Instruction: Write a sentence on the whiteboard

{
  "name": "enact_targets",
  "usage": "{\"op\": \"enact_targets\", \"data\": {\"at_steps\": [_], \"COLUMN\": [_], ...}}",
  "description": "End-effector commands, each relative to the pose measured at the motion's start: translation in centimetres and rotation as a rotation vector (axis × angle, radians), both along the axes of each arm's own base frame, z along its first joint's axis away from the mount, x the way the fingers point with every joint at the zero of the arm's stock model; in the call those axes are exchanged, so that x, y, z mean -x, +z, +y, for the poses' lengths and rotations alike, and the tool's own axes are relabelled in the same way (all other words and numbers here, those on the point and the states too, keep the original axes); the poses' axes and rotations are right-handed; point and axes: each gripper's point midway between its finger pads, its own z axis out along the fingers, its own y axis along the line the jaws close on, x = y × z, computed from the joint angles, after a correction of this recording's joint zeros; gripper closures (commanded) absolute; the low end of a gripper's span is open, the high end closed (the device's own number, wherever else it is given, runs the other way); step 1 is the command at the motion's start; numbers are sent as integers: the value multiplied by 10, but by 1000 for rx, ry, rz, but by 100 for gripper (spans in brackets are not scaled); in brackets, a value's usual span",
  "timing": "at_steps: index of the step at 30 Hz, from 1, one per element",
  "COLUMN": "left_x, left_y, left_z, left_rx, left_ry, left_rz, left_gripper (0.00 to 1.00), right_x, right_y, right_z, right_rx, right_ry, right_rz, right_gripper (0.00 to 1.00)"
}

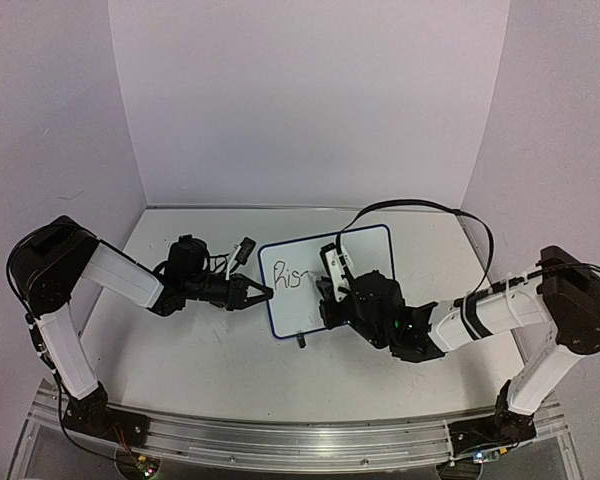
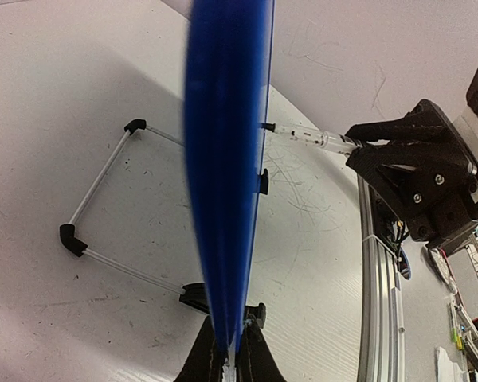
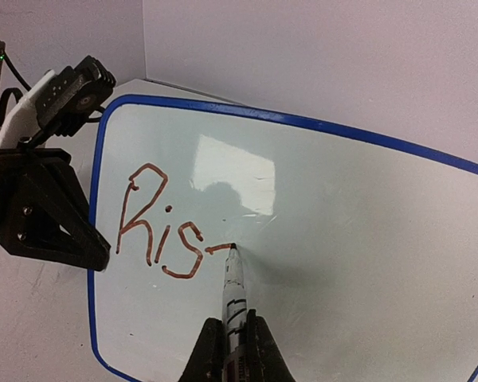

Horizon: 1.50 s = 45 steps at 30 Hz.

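The right gripper [image 3: 233, 338] has its black jaws closed tight on the barrel of a slim white marker [image 3: 234, 286] with a dark tip. That tip touches the face of the small rectangular whiteboard [image 3: 350, 239] with the thin blue rim and rounded corners, at the end of a short dash running off the last letter. The handwritten sentence [image 3: 155, 231] reads only "Ris" in thin dark-reddish strokes on the left part of the whiteboard's face, so by my reckoning the first word is unfinished and most of the writing is yet to come. At the whiteboard's left edge the left gripper [image 2: 235, 354] pinches the blue rim between closed fingers. The whiteboard stands propped on two black clip feet [image 2: 262, 181] along its lower edge, with a thin wire stand [image 2: 103, 199] with black corner pieces behind it. Under the whiteboard lies the large scuffed white tabletop [image 2: 56, 87]. I judge the whiteboard to be light and stiff but easily shoved. Its face looks glossy and slick, so the tip should glide with little pressure, while a hard push could rock it back on the wire stand or slide the feet. The rim at the left edge, clear of the writing area, seems the sensible place to hold, since a grip on the face would likely smear fresh ink. The marker looks light and rigid, and is best gripped on the barrel not far behind the tip, as it is here.
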Motion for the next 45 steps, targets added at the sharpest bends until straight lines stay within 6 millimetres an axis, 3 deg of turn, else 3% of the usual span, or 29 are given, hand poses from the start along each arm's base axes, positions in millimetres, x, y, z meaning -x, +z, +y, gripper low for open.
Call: {"op": "enact_targets", "data": {"at_steps": [1, 26, 33, 45], "left_x": [-6, -7, -6, -6], "left_y": [-9, -10, -11, -10], "left_z": [6, 6, 6, 6], "left_rx": [-56, -58, -59, -58], "left_ry": [45, 44, 43, 44], "left_rz": [18, 19, 20, 17], "left_gripper": [100, 100, 100, 100], "right_x": [-11, -11, -5, 6], "right_y": [14, 6, -7, -9], "right_z": [-13, 13, 7, 3], "right_rx": [-32, -9, 4, 19], "right_ry": [-70, 28, 28, 24], "right_rz": [-31, -13, 30, 41], "right_gripper": [100, 100, 100, 100]}}
